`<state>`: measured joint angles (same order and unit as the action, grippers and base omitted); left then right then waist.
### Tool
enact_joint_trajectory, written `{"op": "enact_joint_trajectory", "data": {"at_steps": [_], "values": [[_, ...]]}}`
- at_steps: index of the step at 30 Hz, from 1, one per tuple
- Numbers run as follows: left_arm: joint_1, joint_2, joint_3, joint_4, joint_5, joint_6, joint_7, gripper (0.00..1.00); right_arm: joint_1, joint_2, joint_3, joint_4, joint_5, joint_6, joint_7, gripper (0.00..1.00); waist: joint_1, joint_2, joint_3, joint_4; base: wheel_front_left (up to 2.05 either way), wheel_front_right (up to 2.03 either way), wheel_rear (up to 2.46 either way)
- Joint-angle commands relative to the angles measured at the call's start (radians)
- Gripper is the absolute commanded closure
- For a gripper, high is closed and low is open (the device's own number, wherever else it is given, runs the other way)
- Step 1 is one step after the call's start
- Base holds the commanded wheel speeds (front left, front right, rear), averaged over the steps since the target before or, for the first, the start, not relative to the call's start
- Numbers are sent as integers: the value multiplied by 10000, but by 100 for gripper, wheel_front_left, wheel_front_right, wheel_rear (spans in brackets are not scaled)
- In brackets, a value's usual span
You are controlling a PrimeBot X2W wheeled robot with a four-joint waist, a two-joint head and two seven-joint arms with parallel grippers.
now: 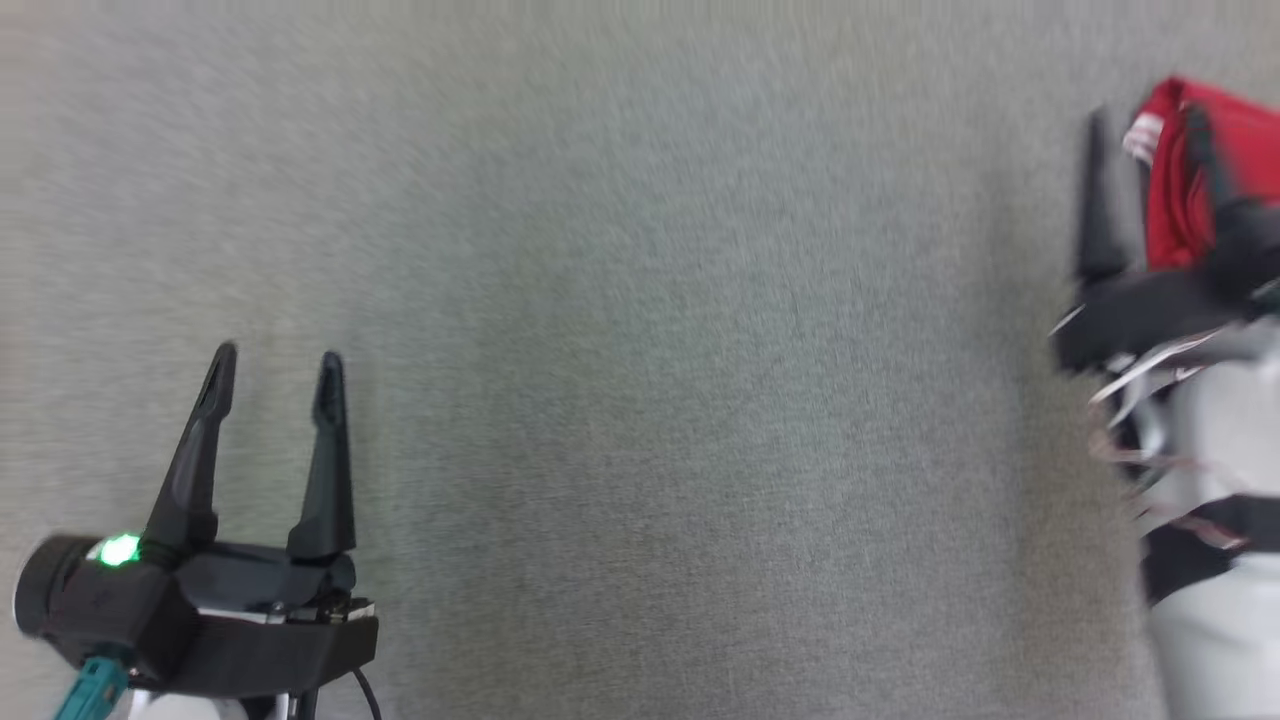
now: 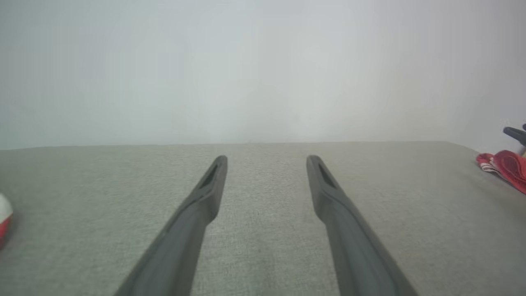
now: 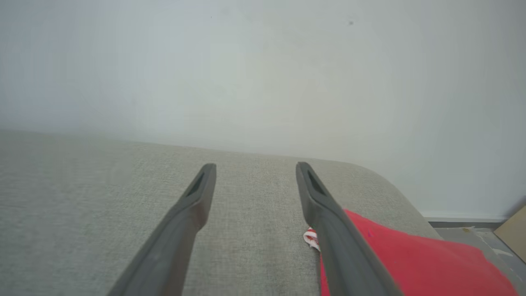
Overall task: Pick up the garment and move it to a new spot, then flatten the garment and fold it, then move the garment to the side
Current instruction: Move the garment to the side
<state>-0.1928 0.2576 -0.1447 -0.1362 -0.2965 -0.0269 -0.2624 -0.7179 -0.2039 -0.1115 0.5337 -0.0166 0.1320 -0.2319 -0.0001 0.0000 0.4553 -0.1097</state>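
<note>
The garment [image 1: 1170, 190] is red with a red-and-white striped trim, folded up at the far right of the grey fabric surface [image 1: 640, 360]. My right gripper [image 1: 1147, 115] is open over its left edge, one finger across the red cloth and the other on bare surface. In the right wrist view the garment [image 3: 411, 263] lies beside and under the right-hand finger, with nothing between the fingers of the right gripper [image 3: 255, 165]. My left gripper [image 1: 278, 355] stands open and empty at the lower left. The left wrist view shows the left gripper [image 2: 267, 158] open, the garment [image 2: 507, 166] far right.
The surface ends in a rounded corner [image 3: 394, 185] just past the garment, with floor and a cardboard edge [image 3: 511, 234] beyond. A pale wall [image 2: 263, 70] rises behind. A small red-and-white thing [image 2: 3, 220] sits at the left edge of the left wrist view.
</note>
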Motion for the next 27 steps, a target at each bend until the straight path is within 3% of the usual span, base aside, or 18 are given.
{"op": "enact_joint_trajectory", "data": {"at_steps": [1, 7, 11, 21, 27], "values": [[203, -215, 145, 146, -133, 107, -12, 0, 324, 131, 405, 62, 234, -29, -125, 0, 1, 0, -1177, 652, 0, 0, 0], [586, -729, 486, 1182, -503, 329, -15, 0, 1147, 298, 1579, 448, 1004, -29, -333, 0, 1, 0, -2300, 1051, 0, 0, 0], [822, -976, 601, 1536, -381, 451, -14, 0, 1783, 326, 2214, 68, 1517, -29, -347, 0, 1, 0, -2904, 1315, 0, 0, 0], [1457, -1229, 552, 2049, 291, 388, -14, 0, 4274, 738, 2186, -1968, 1451, -29, -329, 0, 1, 0, -4174, 1613, 0, 0, 0], [2004, -1405, 746, 1502, 991, -1, -15, 0, 5738, 1115, 1840, -3449, 1280, -29, -331, 0, 1, 0, -4701, 1510, 0, 0, 0]]}}
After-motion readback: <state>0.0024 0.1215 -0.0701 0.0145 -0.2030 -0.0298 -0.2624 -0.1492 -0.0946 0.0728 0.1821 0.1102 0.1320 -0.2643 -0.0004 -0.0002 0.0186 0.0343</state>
